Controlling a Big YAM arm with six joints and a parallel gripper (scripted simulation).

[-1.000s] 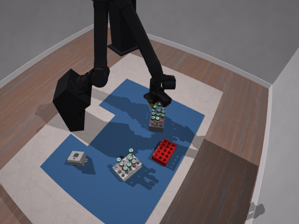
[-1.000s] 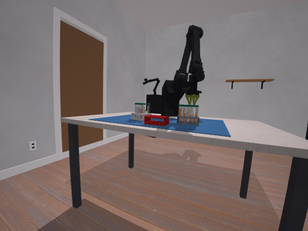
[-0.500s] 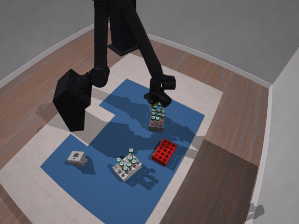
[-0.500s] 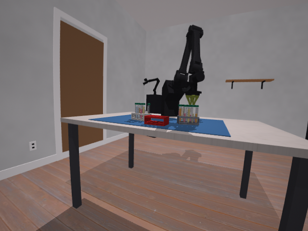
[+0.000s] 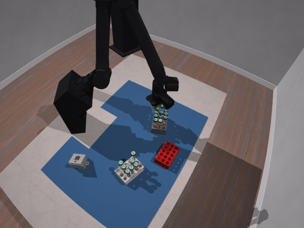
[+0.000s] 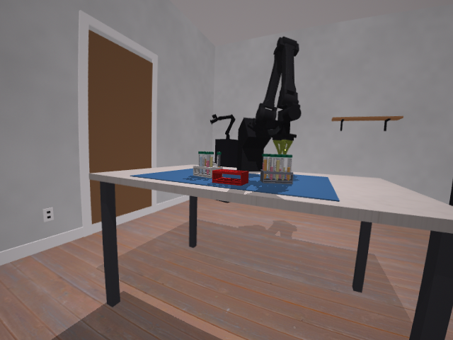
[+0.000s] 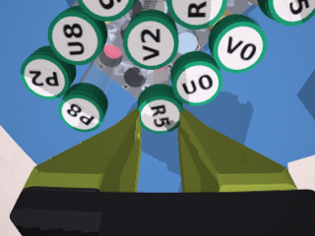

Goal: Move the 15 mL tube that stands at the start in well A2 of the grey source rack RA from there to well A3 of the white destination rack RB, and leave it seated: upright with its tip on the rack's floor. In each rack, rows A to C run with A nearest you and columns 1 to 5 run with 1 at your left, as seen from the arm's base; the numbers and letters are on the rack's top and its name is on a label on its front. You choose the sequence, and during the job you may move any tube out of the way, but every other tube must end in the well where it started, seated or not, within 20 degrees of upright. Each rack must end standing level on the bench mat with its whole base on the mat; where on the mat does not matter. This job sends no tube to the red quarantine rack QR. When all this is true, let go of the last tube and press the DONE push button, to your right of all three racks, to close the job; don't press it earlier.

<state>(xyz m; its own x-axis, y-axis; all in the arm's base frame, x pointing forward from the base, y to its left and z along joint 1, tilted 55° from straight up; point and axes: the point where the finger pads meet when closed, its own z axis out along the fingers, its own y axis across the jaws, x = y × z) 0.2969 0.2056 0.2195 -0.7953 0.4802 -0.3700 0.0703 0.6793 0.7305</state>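
Top view, left to right: I see the DONE button box unpressed, the white rack RB part filled, the red quarantine rack bare of tubes, and the grey rack RA under my hand. I judge the job barely begun: nothing has reached RB's A3 yet. On the wrist view the olive fingers are clenched on the R5 tube, which sits in RA's near row, beside the U0 tube. Lift, carry, seat, release and button remain.

A brown door – and a wooden wall shelf.
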